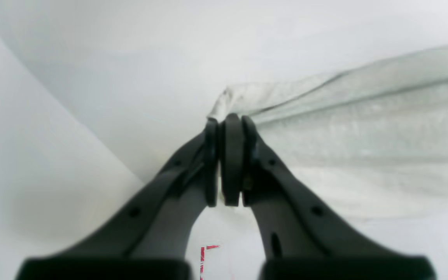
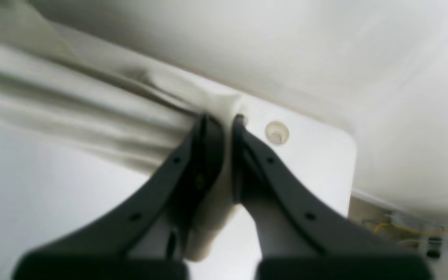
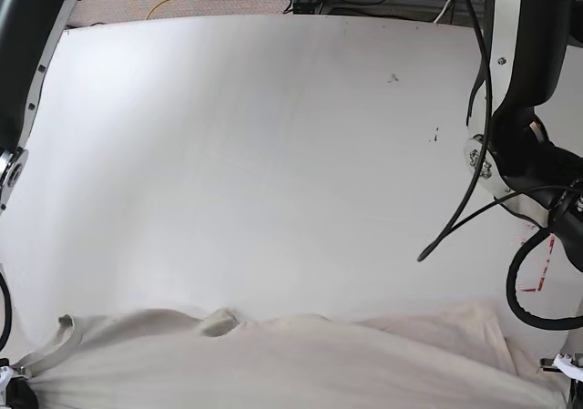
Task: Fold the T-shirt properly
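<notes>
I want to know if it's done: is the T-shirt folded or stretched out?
Stretched out, not folded. The T-shirt spans the table's near edge, pinched by the left gripper and right gripper.

T-shirt (image 3: 301, 359): soft matt cloth, pale beige, creased into long folds where it runs away from each tool; a fine woven grain shows on the part just right of the left tool (image 1: 230, 120).

Left tool: matt black plastic, smooth, with small round holes along both arms; the pads at its tips look like dull rubber and are pressed onto the cloth's corner.

Right tool (image 2: 222, 120): the same matt black plastic, jaws pinched on a bunched edge of cloth.

Desk (image 3: 255, 154): smooth white surface, faint sheen, a few small dark specks. A pale round plastic cap (image 2: 277, 133) sits just right of the right tool's tips.
</notes>
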Controlling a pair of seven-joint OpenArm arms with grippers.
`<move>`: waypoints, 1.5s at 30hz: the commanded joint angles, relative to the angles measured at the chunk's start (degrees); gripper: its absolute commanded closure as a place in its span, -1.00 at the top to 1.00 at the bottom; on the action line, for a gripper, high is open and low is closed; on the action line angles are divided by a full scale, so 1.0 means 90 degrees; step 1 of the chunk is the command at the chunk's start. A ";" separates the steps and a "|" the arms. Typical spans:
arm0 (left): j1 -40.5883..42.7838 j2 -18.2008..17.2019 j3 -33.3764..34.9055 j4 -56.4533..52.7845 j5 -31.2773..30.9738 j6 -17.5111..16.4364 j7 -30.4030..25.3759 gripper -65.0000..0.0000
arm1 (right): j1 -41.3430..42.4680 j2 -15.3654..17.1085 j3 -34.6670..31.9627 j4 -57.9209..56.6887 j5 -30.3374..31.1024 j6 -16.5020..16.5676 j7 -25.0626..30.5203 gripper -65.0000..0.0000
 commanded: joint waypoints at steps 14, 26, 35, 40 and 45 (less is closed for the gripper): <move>0.2566 0.0152 -0.0037 0.0923 0.0070 0.0035 -0.0109 -1.00 | -0.4096 0.0067 0.2164 0.2326 0.1346 -0.0042 -0.0152 -1.00; 0.4539 0.0162 -0.0438 0.1089 0.0070 0.0035 -0.0109 -1.00 | -0.7066 -0.0978 0.3433 0.3479 0.1337 -0.0042 -0.0142 -1.00; 0.5740 0.0123 -0.0799 0.1079 0.0099 0.0035 -0.0129 -1.00 | -0.8082 -0.1291 0.3863 0.3811 0.1337 -0.0042 -0.0152 -1.00; 0.6346 -0.0063 -0.0809 0.1079 0.0089 0.0035 -0.0129 -1.00 | -0.8687 -0.1330 0.3893 0.3977 0.1337 -0.0042 -0.0133 -1.00; 0.6610 -0.0151 -0.0828 0.1060 0.0089 0.0035 -0.0129 -1.00 | -0.9146 -0.1340 0.3893 0.4084 0.1337 -0.0042 -0.0133 -1.00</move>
